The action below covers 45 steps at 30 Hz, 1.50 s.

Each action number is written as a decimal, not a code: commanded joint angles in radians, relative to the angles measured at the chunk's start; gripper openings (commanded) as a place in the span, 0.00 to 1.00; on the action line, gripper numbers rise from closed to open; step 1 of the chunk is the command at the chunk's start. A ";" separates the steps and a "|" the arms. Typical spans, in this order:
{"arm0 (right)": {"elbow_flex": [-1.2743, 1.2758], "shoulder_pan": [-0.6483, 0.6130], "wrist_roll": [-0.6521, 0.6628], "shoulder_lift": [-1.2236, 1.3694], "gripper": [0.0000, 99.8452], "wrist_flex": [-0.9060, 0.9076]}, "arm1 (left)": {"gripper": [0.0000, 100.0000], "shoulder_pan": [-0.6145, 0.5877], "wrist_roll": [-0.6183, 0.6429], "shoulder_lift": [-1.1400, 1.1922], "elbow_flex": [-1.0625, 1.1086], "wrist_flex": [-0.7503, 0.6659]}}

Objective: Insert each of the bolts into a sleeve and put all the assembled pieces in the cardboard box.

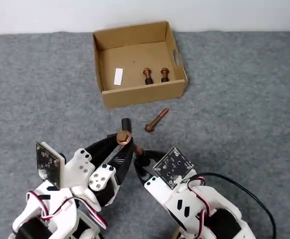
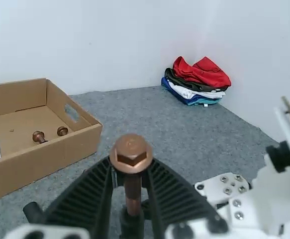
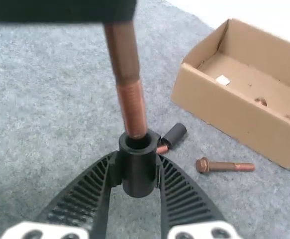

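My left gripper (image 2: pixel 130 175) is shut on a copper bolt (image 2: pixel 130 152), held upright just under its hex head (image 1: pixel 124 136). Its threaded tip (image 3: pixel 133 113) sits in the mouth of a black sleeve (image 3: pixel 138 172), on which my right gripper (image 3: pixel 137 175) is shut. The two grippers meet at the table's front middle, left gripper (image 1: pixel 124 144) above right gripper (image 1: pixel 142 162). A loose bolt (image 1: pixel 156 120) and a loose black sleeve (image 1: pixel 126 122) lie on the carpet in front of the cardboard box (image 1: pixel 144 94). Two assembled pieces (image 1: pixel 148 75) (image 1: pixel 164 74) lie inside the box.
A white label (image 1: pixel 118 76) lies on the box floor. Grey carpet (image 1: pixel 244 114) spreads out on both sides of the box. A pile of folded clothes (image 2: pixel 197 81) sits by the wall in the left wrist view.
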 commanded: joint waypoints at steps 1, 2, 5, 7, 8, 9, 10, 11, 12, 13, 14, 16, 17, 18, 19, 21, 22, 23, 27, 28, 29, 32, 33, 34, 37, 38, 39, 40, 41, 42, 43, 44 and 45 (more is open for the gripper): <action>-0.017 0.013 0.012 -0.001 0.01 -0.030 | 0.00 0.008 0.006 0.000 -0.041 0.000; -0.017 0.013 0.012 -0.001 0.01 -0.030 | 0.00 0.008 0.006 0.000 -0.033 0.000; -0.017 0.013 0.012 -0.001 0.01 -0.030 | 0.00 0.008 0.006 0.000 -0.015 0.002; -0.017 0.013 0.012 -0.004 0.01 -0.030 | 0.00 0.008 0.006 0.000 -0.005 0.002; -0.017 0.013 0.012 -0.005 0.01 -0.030 | 0.00 0.008 0.006 0.000 -0.001 0.002; -0.017 0.013 0.014 -0.005 0.01 -0.030 | 0.00 0.008 0.006 0.000 0.005 0.002; -0.017 0.013 0.014 -0.007 0.01 -0.030 | 0.00 0.008 0.006 0.000 0.015 0.002; -0.017 0.013 0.014 -0.007 0.01 -0.030 | 0.00 0.008 0.006 0.000 0.025 0.002; -0.017 0.013 0.014 -0.007 0.01 -0.030 | 0.00 0.009 0.006 0.000 0.039 0.003; -0.017 0.015 0.014 -0.007 0.01 -0.030 | 0.00 0.009 0.006 0.000 0.051 0.009; -0.017 0.015 0.017 -0.007 0.01 -0.030 | 0.00 0.009 0.005 0.000 0.061 0.018; -0.017 0.016 0.052 -0.008 0.01 -0.030 | 0.00 0.009 0.003 0.000 0.084 0.037; -0.017 0.016 0.071 -0.008 0.01 -0.031 | 0.00 0.009 0.003 0.000 0.094 0.044; -0.017 0.016 0.083 -0.008 0.01 -0.039 | 0.00 0.009 0.003 0.000 0.107 0.052; -0.017 0.016 0.091 -0.008 0.01 -0.051 | 0.00 0.011 0.003 0.000 0.120 0.057; -0.017 0.016 0.098 -0.005 0.01 -0.077 | 0.00 0.032 0.002 -0.002 0.157 0.057; -0.017 0.016 0.098 -0.002 0.01 -0.087 | 0.00 0.054 0.002 -0.003 0.177 0.057; -0.015 0.016 0.098 -0.001 0.01 -0.090 | 0.00 0.077 0.002 -0.003 0.196 0.057; -0.014 0.016 0.098 -0.001 0.01 -0.087 | 0.01 0.140 0.000 -0.002 0.265 0.055; -0.014 0.016 0.098 -0.001 0.01 -0.085 | 0.01 0.140 0.000 -0.002 0.274 0.055; -0.014 0.016 0.098 -0.001 0.01 -0.084 | 0.02 0.140 0.000 -0.002 0.278 0.055; -0.012 0.016 0.098 -0.002 0.01 -0.081 | 0.11 0.138 0.000 -0.002 0.282 0.057; -0.012 0.016 0.098 -0.002 0.01 -0.081 | 0.14 0.138 0.000 -0.002 0.282 0.057; -0.012 0.016 0.098 -0.002 0.01 -0.081 | 0.16 0.137 0.000 -0.002 0.282 0.057; -0.012 0.018 0.097 -0.002 0.01 -0.079 | 0.19 0.109 -0.011 -0.002 0.282 0.057; -0.012 0.018 0.097 -0.002 0.01 -0.079 | 0.19 0.092 -0.034 -0.002 0.282 0.057; -0.011 0.018 0.097 -0.002 0.01 -0.079 | 0.19 0.071 -0.058 -0.002 0.282 0.057; -0.011 0.018 0.095 -0.002 0.01 -0.079 | 0.19 0.049 -0.078 -0.002 0.280 0.055; -0.011 0.018 0.094 -0.001 0.01 -0.079 | 0.19 0.029 -0.097 -0.002 0.277 0.054; -0.011 0.018 0.092 -0.001 0.01 -0.079 | 0.19 0.014 -0.114 -0.002 0.274 0.052; -0.009 0.018 0.092 -0.001 0.01 -0.079 | 0.19 0.003 -0.129 -0.002 0.269 0.052; -0.009 0.018 0.092 -0.001 0.01 -0.079 | 0.19 -0.005 -0.133 -0.002 0.252 0.052; -0.003 0.018 0.092 -0.001 0.01 -0.079 | 0.19 -0.006 -0.133 -0.002 0.229 0.052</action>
